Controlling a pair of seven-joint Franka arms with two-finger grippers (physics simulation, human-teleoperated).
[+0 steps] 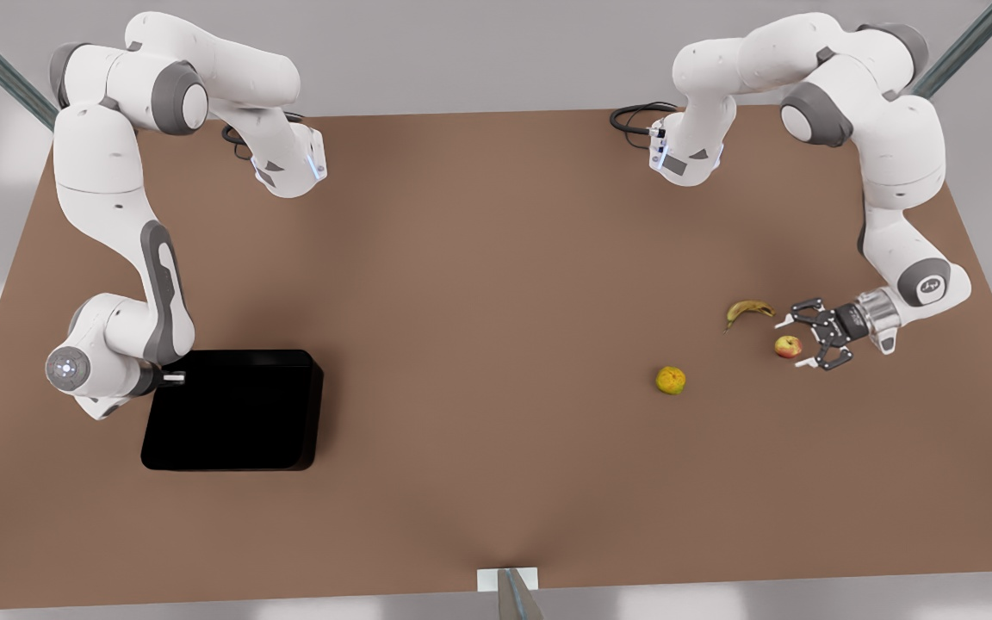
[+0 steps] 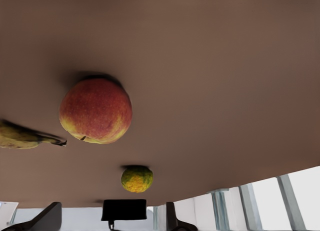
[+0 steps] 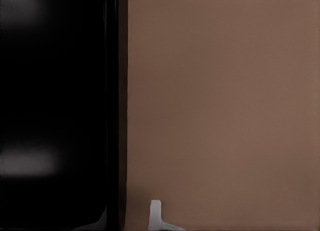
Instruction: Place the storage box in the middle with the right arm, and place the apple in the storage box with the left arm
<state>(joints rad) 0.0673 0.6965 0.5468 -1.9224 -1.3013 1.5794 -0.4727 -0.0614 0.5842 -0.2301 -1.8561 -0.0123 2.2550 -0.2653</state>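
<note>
A: Where is the left tool (image 1: 797,340)?
B: Spread wide around the apple (image 1: 788,346) on the bench (image 1: 496,258), its fingers apart from the fruit, near a banana (image 1: 748,310) and an orange (image 1: 671,380).
A: And the right tool (image 1: 176,377)?
B: Its fingers straddle the storage box (image 1: 233,410) wall at the front view's left; whether they pinch it, nobody can tell.

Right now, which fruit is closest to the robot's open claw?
The apple, red and yellow, sits right by the open left gripper. The banana lies a little further; the orange is furthest.
</note>
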